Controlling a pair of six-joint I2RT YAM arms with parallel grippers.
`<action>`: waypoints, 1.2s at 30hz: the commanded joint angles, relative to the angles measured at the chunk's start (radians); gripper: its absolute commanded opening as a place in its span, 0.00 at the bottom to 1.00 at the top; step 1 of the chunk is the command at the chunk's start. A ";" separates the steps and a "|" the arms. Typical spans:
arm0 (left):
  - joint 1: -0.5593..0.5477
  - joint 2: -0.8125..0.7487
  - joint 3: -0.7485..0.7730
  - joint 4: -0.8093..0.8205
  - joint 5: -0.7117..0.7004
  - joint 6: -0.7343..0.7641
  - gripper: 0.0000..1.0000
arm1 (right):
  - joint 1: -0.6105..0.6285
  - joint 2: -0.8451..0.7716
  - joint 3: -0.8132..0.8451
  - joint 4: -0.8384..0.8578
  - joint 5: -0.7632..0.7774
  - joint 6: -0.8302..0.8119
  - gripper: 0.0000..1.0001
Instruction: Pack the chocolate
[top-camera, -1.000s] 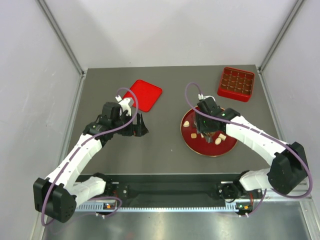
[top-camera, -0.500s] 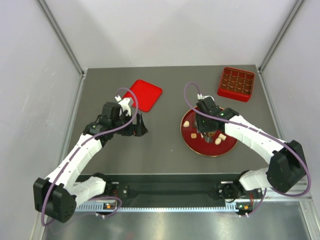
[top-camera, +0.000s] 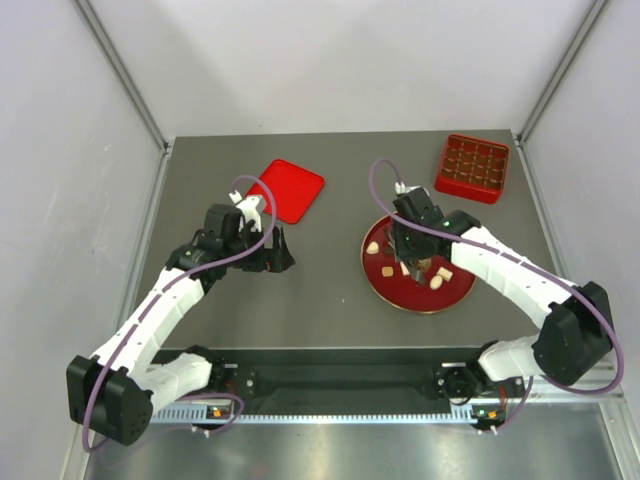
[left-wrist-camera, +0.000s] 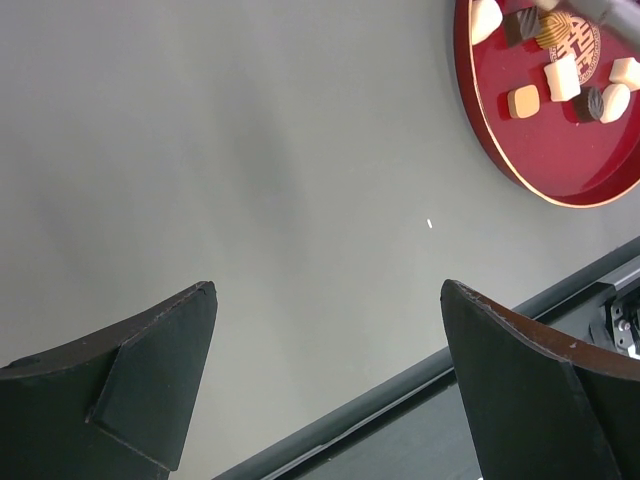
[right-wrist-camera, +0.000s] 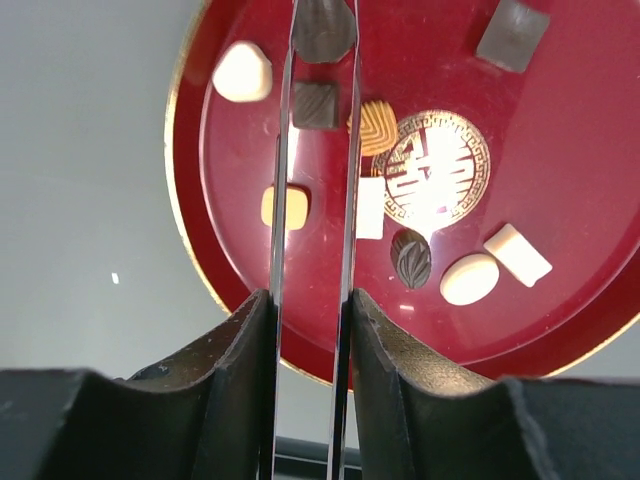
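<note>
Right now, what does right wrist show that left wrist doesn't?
Right wrist only: the right gripper shut on the tongs, their tips on either side of a dark chocolate. Left wrist only: the left gripper open over the table, near its front edge. Both: the red plate, its gold emblem and the scattered chocolates.

Gold 囍 emblem (right-wrist-camera: 437, 166) on red plate (right-wrist-camera: 590, 130)

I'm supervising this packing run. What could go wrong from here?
The thin tongs in the right gripper bracket a dark chocolate with only their tips; it may slip or pop out when lifted. The dark square chocolate lies between the blades and a ridged tan one beside them; either could be nudged.
</note>
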 joint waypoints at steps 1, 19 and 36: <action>-0.003 -0.016 -0.003 -0.017 -0.001 0.018 0.99 | -0.018 -0.025 0.097 -0.029 0.020 0.000 0.28; -0.012 -0.030 -0.009 -0.017 0.031 0.015 0.99 | -0.324 0.031 0.437 -0.153 0.019 -0.064 0.26; -0.040 -0.056 -0.019 -0.012 -0.009 0.009 0.99 | -0.648 0.404 0.778 -0.074 0.114 -0.189 0.25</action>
